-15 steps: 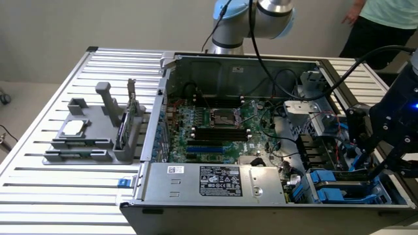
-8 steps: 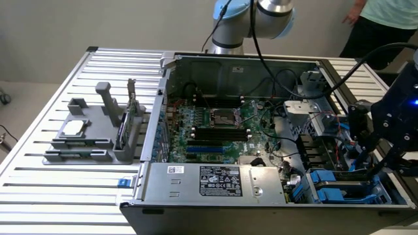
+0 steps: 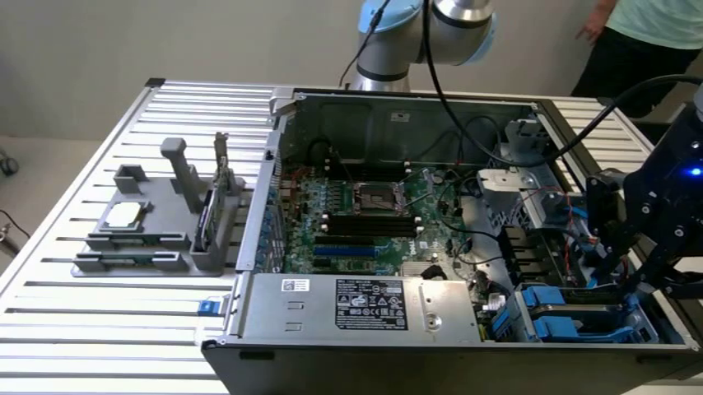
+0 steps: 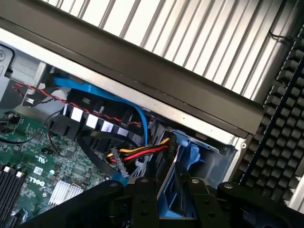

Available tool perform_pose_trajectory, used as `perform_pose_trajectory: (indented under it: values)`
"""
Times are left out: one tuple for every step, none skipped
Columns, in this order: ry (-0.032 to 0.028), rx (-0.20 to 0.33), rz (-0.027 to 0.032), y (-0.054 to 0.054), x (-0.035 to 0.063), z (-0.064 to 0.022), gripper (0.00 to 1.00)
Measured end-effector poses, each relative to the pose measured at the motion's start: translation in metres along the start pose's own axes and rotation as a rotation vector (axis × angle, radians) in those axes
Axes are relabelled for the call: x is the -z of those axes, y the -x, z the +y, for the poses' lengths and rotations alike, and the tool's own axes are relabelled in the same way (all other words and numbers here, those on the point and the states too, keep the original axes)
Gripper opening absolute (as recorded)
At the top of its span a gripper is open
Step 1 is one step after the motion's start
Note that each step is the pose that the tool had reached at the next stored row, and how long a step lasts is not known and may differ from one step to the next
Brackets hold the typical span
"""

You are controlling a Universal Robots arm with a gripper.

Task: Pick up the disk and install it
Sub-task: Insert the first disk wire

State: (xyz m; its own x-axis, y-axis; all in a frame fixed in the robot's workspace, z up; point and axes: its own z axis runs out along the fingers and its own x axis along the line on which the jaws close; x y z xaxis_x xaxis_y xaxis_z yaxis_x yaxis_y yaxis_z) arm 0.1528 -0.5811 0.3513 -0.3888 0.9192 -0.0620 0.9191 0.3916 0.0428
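Look at the corner of the big open black computer case (image 3: pixel 439 369) on the exterior view's right, by its low front wall. Your black tool (image 3: pixel 628 267) hangs there, reaching down inside the case. In the wrist view you can see its two black fingers (image 4: pixel 144 199) with the flat silver-grey disk in its blue plastic frame (image 4: pixel 169 195) between them. The fingers stand apart and don't touch the disk, so I judge that the tool is open and holds nothing.

What matters most is how the disk lines up with its slot. The disk stands on its thin edge, not flat. Its long side runs straight out from the tool, in line with the blue plastic drive slot (image 4: pixel 192 154) in that same corner of the case. So the disk and the slot are right by each other — I cannot tell if the disk's far end is touching the slot, or if the disk is already in it.

A bunch of red, yellow and black wires (image 4: pixel 142 153) and a flat blue cable (image 4: pixel 95 89) lie just beside the slot, further inside the case. They look close to the disk, so mind them. The green circuit board (image 3: pixel 363 222) is in the middle of the case, well apart from the tool. The case sits on the ribbed silver metal surface (image 3: pixel 66 321).
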Motion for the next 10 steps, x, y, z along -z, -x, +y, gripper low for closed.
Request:
perform_pose_trajectory:
  values:
    - [-0.0007, -0.008, 0.0011, 0.0001, -0.0005, 0.0000, 0.31]
    - [-0.0010, -0.014, 0.0023, 0.0001, -0.0011, -0.0001, 0.31]
    - [-0.0010, -0.018, 0.0041, 0.0002, -0.0018, -0.0002, 0.31]
    - [-0.0008, -0.021, 0.0060, 0.0003, -0.0025, -0.0003, 0.31]
    - [-0.0002, -0.024, 0.0083, 0.0004, -0.0033, -0.0003, 0.31]
    - [0.0008, -0.026, 0.0113, 0.0007, -0.0042, -0.0002, 0.31]
    - [0.0018, -0.027, 0.0146, 0.0011, -0.0050, 0.0001, 0.31]
    - [0.0023, -0.027, 0.0179, 0.0015, -0.0057, 0.0004, 0.31]
    - [0.0022, -0.028, 0.0214, 0.0020, -0.0064, 0.0006, 0.31]
    - [0.0016, -0.028, 0.0242, 0.0025, -0.0066, 0.0007, 0.31]
